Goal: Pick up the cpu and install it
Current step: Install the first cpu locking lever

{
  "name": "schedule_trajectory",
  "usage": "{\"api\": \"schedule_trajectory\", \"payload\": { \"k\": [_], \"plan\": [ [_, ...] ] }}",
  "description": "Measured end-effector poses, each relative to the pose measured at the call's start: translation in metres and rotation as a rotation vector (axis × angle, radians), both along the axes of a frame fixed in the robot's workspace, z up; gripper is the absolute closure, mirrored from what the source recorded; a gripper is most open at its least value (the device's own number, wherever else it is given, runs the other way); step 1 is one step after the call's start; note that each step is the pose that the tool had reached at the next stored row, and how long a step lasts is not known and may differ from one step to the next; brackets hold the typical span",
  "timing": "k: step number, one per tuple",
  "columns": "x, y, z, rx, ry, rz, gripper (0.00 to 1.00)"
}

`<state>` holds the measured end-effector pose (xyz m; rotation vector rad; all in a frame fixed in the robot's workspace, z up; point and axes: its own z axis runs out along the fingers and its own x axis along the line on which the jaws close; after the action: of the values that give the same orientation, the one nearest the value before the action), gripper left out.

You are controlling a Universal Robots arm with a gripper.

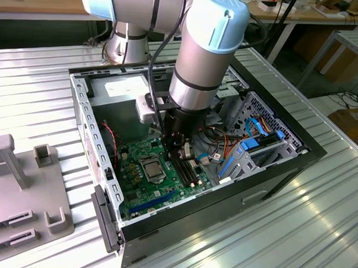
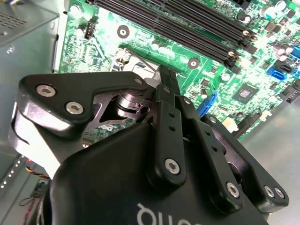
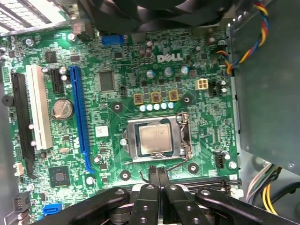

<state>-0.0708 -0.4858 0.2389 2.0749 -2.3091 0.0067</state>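
The cpu (image 3: 155, 139) lies flat in its socket (image 3: 157, 139) on the green board (image 3: 117, 117), inside the open case (image 1: 164, 227); in the exterior view it shows as a small silver square (image 1: 151, 168). The gripper (image 3: 158, 172) hangs over the memory slots (image 2: 187, 26) just beside the socket, fingers (image 2: 168, 89) pressed together, clenched on nothing
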Motion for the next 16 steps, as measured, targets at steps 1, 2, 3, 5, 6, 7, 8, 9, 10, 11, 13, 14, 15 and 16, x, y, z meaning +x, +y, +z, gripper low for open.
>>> {"api": "schedule_trajectory", "payload": {
  "k": [1, 2, 3, 5, 6, 7, 8, 9, 10, 11, 13, 14, 15, 16],
  "plan": [
    [0.0, -0.0017, 0.0, 0.0, 0.0, 0.005, 0.89],
    [-0.0001, -0.0024, 0.0, 0.0, 0.0, 0.008, 0.89],
    [0.0, -0.0032, 0.0, 0.0001, 0.0, 0.012, 0.89],
    [-0.0001, -0.0047, -0.0002, 0.0001, 0.0, 0.023, 0.89],
    [-0.0001, -0.0047, -0.0004, 0.0, 0.0, 0.028, 0.89],
    [0.0, -0.0048, -0.0009, 0.0, 0.0, 0.033, 0.89],
    [0.0, -0.0048, -0.0014, 0.0, -0.0001, 0.038, 0.89],
    [0.0001, -0.0048, -0.0025, 0.0, -0.0002, 0.045, 0.89],
    [0.0001, -0.0049, -0.0036, -0.0001, -0.0002, 0.05, 0.89],
    [0.0001, -0.0049, -0.0046, 0.0001, -0.0003, 0.054, 0.89],
    [0.0, -0.0051, -0.0067, 0.0, -0.0004, 0.062, 0.89],
    [0.0, -0.0053, -0.0077, 0.0, -0.0004, 0.065, 0.89],
    [-0.0001, -0.0056, -0.0085, -0.0001, -0.0003, 0.068, 0.89],
    [0.0001, -0.0069, -0.0096, 0.0001, -0.0004, 0.074, 0.89]
  ]
}}
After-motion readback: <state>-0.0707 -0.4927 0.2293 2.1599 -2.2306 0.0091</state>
